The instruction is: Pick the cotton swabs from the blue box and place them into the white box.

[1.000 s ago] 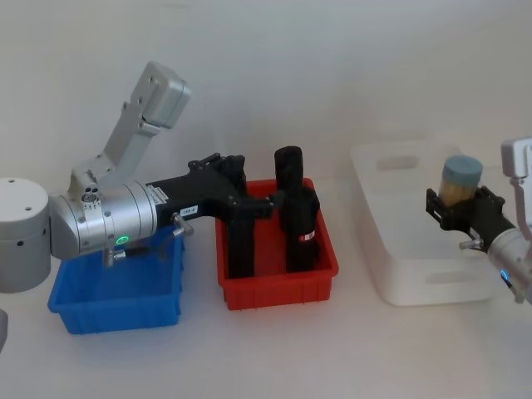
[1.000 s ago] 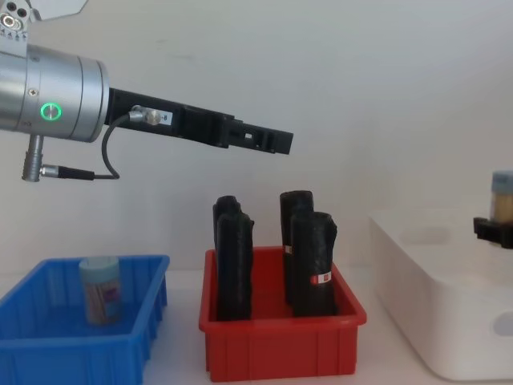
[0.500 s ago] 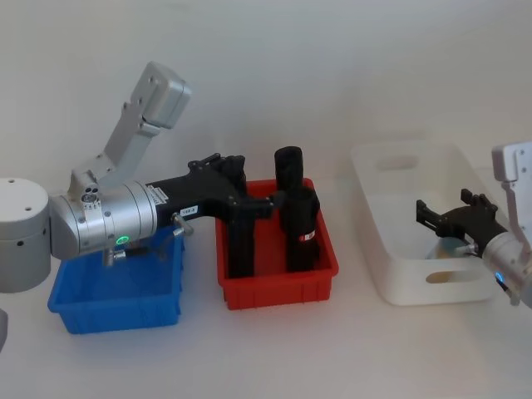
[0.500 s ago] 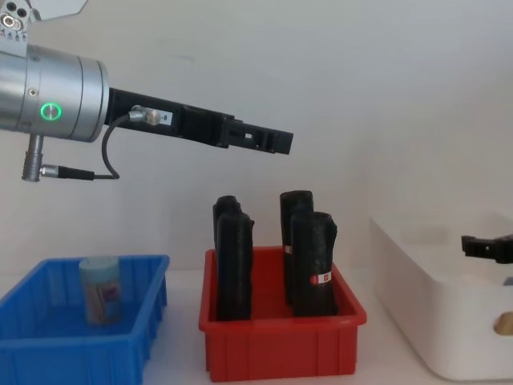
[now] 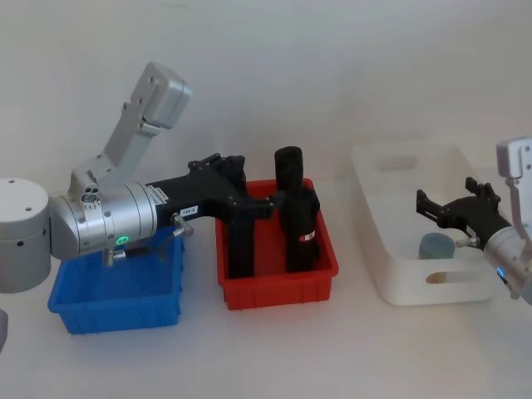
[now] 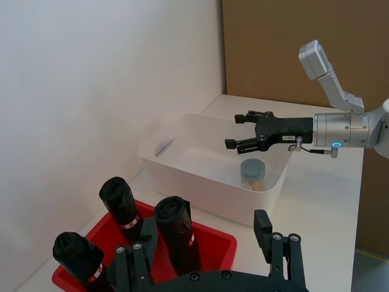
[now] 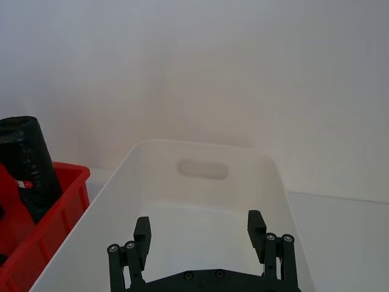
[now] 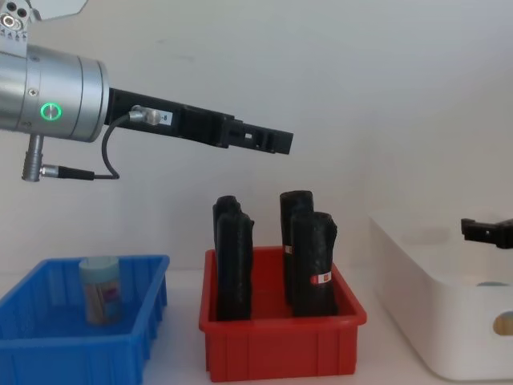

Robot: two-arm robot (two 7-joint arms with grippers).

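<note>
The right gripper (image 5: 447, 199) hovers at the head view's right over the white box (image 5: 407, 283), fingers (image 7: 142, 230) wide apart and empty; one cotton swab tub (image 5: 435, 247) stands inside. A second tub (image 8: 101, 289) sits in the blue box (image 8: 72, 357), lower left in the chest view. The left gripper (image 8: 276, 143) hangs over the red bin (image 5: 278, 287), fingers apart, holding nothing

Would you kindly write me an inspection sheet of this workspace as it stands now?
Surface: white table, three bins in a row.
Job's things: one cotton swabs tub upright in the blue box; second tub standing in the white box.
Clutter: red bin holding four upright black rolls.
Grippers: left tool open, high over the red bin; right tool open, above the second tub.
Cables: black cable looped at the left wrist.
Surroundings: white wall; brown panel beyond the table.
</note>
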